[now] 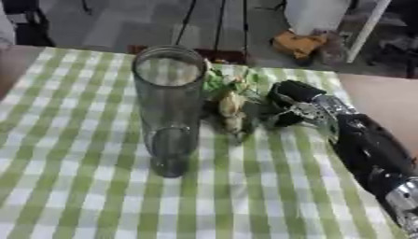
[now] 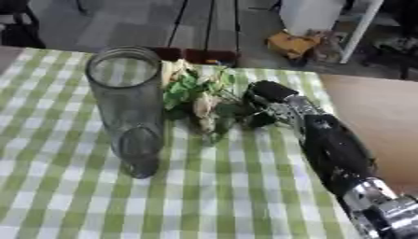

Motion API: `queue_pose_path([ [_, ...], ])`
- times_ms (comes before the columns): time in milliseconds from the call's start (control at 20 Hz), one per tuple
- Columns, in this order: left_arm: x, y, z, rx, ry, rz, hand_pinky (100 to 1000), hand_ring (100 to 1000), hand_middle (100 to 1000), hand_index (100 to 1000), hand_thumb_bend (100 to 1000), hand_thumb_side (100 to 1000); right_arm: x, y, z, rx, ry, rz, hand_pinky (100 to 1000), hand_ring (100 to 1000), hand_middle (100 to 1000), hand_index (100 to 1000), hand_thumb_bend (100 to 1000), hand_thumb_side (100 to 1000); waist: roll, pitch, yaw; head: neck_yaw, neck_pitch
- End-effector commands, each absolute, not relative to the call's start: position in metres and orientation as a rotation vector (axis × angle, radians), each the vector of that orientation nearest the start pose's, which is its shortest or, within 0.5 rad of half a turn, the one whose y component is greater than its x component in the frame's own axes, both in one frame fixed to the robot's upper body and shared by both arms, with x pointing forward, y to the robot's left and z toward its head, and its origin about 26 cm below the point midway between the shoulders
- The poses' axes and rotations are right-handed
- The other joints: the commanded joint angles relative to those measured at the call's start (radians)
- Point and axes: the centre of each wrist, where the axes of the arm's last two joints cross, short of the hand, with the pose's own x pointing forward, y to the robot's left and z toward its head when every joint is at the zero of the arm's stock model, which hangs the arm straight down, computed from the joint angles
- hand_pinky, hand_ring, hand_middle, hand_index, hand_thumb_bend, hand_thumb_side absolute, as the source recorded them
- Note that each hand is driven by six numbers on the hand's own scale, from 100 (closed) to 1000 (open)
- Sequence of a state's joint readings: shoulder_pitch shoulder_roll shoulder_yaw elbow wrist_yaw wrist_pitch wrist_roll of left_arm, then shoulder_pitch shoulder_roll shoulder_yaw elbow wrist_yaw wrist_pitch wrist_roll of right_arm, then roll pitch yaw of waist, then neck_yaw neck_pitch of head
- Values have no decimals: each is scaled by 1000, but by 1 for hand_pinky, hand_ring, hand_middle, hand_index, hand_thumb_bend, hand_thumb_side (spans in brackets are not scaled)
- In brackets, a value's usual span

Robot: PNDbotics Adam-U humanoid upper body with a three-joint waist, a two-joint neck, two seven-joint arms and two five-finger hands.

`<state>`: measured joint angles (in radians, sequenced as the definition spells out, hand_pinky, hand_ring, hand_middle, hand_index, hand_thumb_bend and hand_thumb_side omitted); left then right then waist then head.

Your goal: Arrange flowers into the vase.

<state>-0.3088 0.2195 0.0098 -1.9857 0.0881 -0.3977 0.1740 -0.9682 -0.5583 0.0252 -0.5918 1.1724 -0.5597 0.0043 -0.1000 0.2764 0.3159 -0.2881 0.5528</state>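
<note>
Lying by vase (image 1: 169, 107): flowers (image 2: 200, 100) | right hand (image 2: 274, 100) beside them; finger state unclear

Tall clear glass vase (image 1: 169, 107) upright on desk, no flowers in it. Flowers (image 2: 202, 103) w/ green leaves, pale blooms lie just right of vase.

The right arm (image 2: 339, 156) is reaching in from five o'clock toward eleven o'clock. Its right hand (image 2: 271, 95) is lying low, its finger state unclear.
</note>
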Motion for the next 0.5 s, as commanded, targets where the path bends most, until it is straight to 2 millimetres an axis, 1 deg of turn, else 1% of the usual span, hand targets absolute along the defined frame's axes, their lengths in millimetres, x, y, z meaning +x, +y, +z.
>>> queue_pose_path([
  [50,301,244,198,27,3585,26,531,831,934,956,100,871,477,-392,179,-1106,-1499,1556,248,128,100,171,273,542,6,-21,-1,-1,-4],
  [100,301,244,198,27,3585,26,531,831,934,956,100,870,476,-392,179,-1107,-1505,1550,239,101,100,150,227,577,7,-21,0,-1,-5],
  [150,301,244,198,27,3585,26,531,831,934,956,100,870,476,-393,179,-1109,-1521,1538,226,100,100,136,189,584,8,-21,-1,-1,-6],
  [200,301,244,198,26,3585,26,531,831,934,956,100,869,475,-393,179,-1109,-1536,1527,217,100,100,126,169,591,8,-21,-1,-1,-6],
  [400,302,244,198,28,3584,28,531,829,933,956,100,869,475,-395,177,-1091,-1586,1497,157,100,100,100,133,591,10,-21,-1,-1,-8],
  [500,302,244,198,29,3585,29,530,829,932,956,100,869,474,-395,176,-1083,-1599,1486,129,100,100,100,151,602,11,-21,-2,-2,-9],
])
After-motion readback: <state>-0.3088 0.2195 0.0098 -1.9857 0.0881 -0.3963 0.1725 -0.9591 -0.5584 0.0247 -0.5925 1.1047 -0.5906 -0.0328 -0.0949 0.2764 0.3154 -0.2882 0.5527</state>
